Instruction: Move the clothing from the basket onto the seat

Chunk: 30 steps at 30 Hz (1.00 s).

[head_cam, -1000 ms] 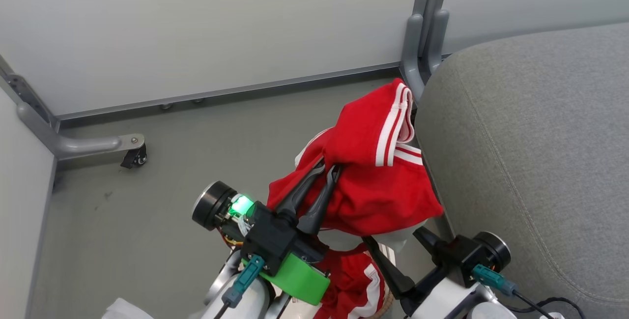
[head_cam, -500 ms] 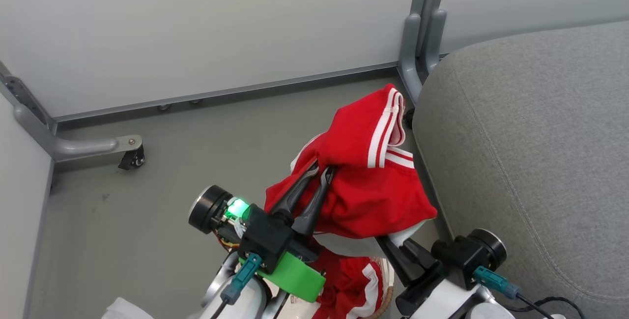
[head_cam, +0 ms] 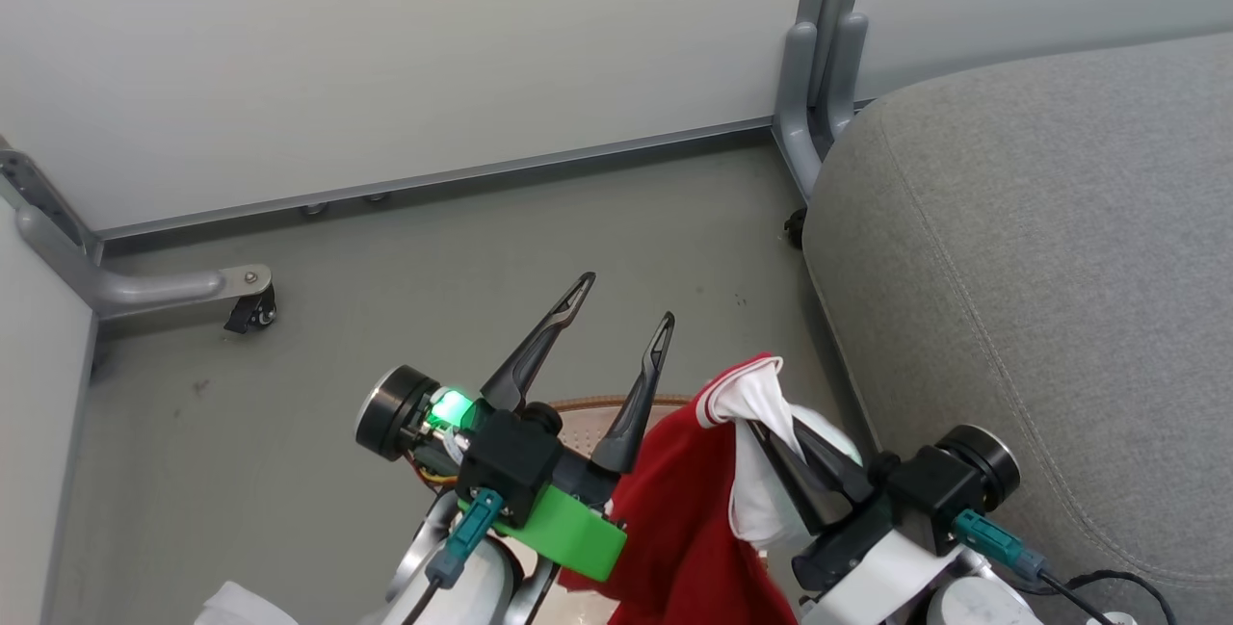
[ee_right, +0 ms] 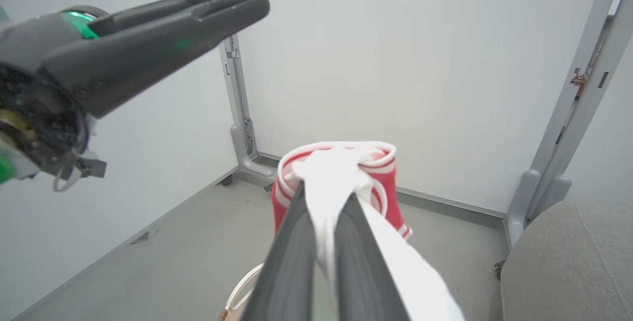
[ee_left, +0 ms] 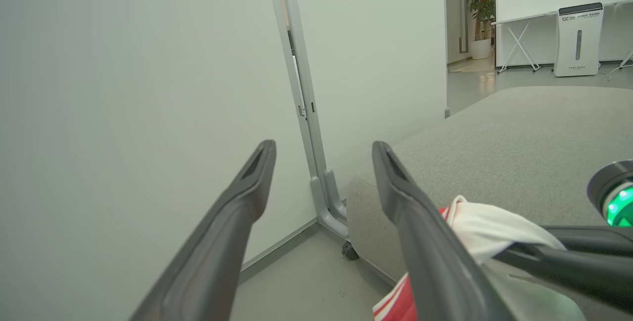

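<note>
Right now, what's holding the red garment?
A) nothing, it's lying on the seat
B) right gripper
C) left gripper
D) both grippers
B: the right gripper has its two fingers pinched together on a white-and-red fold of the red garment, while the left gripper has its fingers spread apart with nothing between them.
</note>
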Tool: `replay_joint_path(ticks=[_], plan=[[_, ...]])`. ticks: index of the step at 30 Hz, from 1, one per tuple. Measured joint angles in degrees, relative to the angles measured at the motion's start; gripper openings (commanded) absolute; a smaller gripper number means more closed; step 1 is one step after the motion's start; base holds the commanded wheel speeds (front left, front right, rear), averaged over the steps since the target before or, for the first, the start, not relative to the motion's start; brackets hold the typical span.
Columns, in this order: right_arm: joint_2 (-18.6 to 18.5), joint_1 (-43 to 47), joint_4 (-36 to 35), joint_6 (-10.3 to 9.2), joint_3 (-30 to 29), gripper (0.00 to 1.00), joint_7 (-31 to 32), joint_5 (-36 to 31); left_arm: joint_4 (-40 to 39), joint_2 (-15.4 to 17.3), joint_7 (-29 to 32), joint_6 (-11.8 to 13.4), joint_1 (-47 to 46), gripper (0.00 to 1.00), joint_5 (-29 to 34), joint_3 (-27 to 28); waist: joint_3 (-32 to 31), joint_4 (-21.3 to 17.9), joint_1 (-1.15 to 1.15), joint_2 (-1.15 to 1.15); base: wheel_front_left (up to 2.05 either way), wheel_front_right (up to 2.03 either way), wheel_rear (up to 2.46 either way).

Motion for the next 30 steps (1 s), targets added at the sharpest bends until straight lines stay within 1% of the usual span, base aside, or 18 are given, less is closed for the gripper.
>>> replay_joint_path(ticks=[14, 24, 30], plan=[[0.8, 0.2, -2.4, 0.00, -3.7, 0.00, 0.0, -0.9, 1.0, 0.0, 0.0, 0.1, 1.1, 1.00, -0.5, 1.2, 0.5, -0.3, 0.00, 0.00, 0.00, 0.00, 0.00], [1.4, -3.0, -9.6, 0.00, -7.6, 0.00, 0.0, -2.5, 3.1, 0.1, 0.0, -0.8, 2.2, 1.00, -2.4, 3.0, 3.6, -2.2, 0.00, 0.00, 0.00, 0.00, 0.00], [1.5, -5.7, -15.2, 0.00, -9.6, 0.00, 0.0, -3.4, 2.9, 1.5, 0.0, -2.0, 2.3, 1.00, -1.7, 3.1, 6.4, -5.1, 0.00, 0.00, 0.00, 0.00, 0.00]])
